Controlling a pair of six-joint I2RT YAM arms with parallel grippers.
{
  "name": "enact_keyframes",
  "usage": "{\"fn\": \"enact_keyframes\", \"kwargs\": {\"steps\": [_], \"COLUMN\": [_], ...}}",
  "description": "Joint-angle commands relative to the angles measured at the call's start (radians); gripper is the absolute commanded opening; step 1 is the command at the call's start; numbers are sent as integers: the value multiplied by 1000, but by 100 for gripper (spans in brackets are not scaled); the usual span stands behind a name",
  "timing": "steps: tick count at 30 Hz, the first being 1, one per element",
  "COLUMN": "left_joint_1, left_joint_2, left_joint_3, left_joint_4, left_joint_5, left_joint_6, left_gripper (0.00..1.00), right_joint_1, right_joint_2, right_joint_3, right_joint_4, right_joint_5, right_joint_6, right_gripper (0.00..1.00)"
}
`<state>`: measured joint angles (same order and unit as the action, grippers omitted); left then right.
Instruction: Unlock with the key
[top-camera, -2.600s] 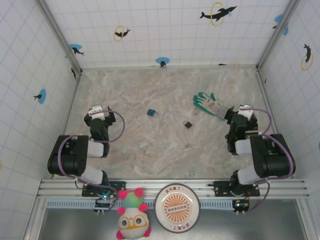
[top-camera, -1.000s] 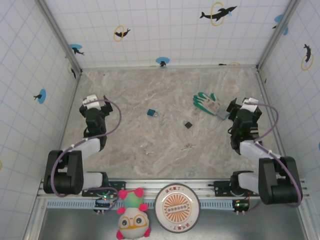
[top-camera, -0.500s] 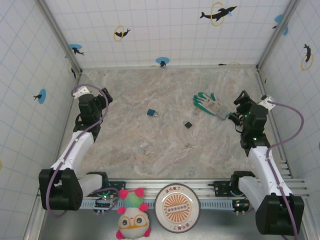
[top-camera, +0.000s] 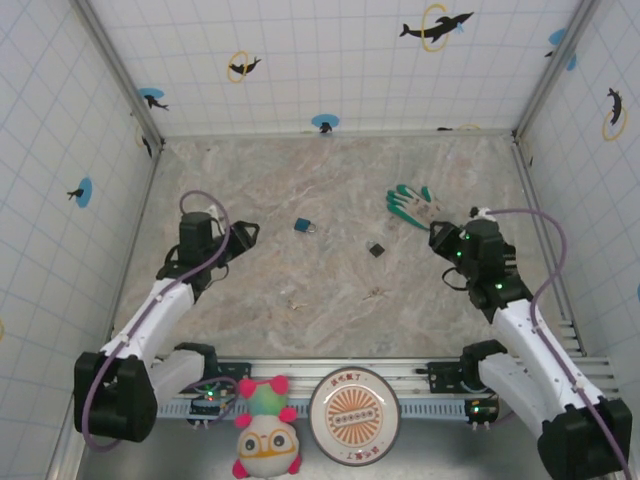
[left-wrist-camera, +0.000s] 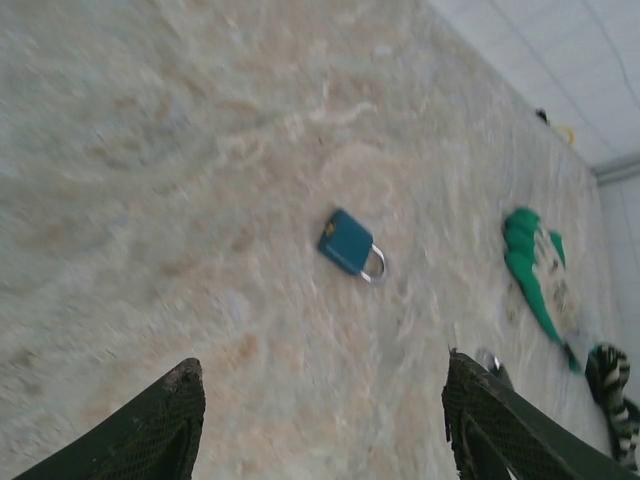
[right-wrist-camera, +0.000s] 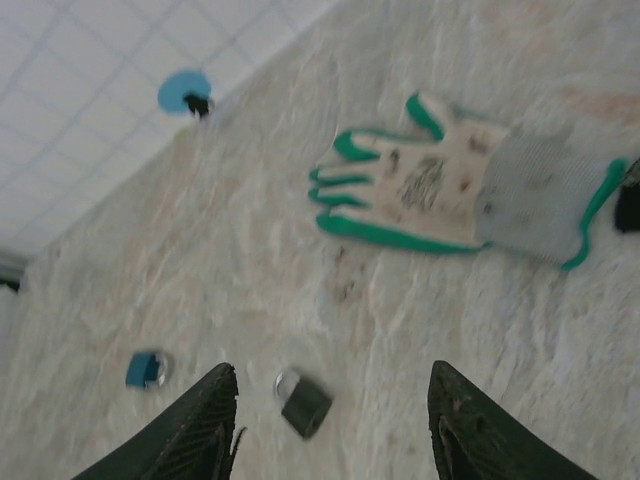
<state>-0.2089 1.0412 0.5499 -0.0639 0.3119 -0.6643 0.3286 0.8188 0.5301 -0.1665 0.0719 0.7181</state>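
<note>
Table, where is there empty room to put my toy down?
The far strip of the table, under the back wall, is bare. The near middle, between the key and the near rail, is mostly bare too. It is crowded across the middle: blue padlock, black padlock, then the green glove beside the right gripper.

both arms reach forward from the near edge, elbows low and forearms extended. the left arm (top-camera: 150, 312) runs up and slightly right, its wrist turned so the left gripper (top-camera: 246, 232) points inward to the right. the right arm (top-camera: 535, 345) runs up and left, and the right gripper (top-camera: 436, 238) points inward to the left. the 2 grippers are well apart. each wrist view shows 2 dark fingers (left-wrist-camera: 170, 420) spread wide, jaws parted.
</note>
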Motion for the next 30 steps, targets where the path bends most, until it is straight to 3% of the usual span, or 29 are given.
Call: {"fn": "enact_keyframes", "kwargs": {"steps": [1, 8, 15, 23, 30], "left_joint_1": [-81, -128, -132, -146, -246], "left_joint_2": [2, 65, -24, -51, -24], "left_joint_3": [-20, -56, -110, -114, -103], "left_joint_4": [-13, -6, -69, -231, -266], "left_joint_5": [-34, 2, -43, 33, -9], "left_joint_6": [-35, -80, -145, -153, -218], "left_gripper": [62, 51, 48, 42, 38], "right_joint_1": [116, 320, 536, 613, 622], "right_joint_2": [54, 212, 440, 575, 588], "right_joint_3": [52, 112, 252, 327, 321], "right_joint_4": [-66, -50, -64, -51, -47], "right_joint_5": [51, 82, 105, 116, 138], "right_joint_6": [-10, -7, -46, -40, -17], "right_gripper": [52, 54, 44, 44, 45]}}
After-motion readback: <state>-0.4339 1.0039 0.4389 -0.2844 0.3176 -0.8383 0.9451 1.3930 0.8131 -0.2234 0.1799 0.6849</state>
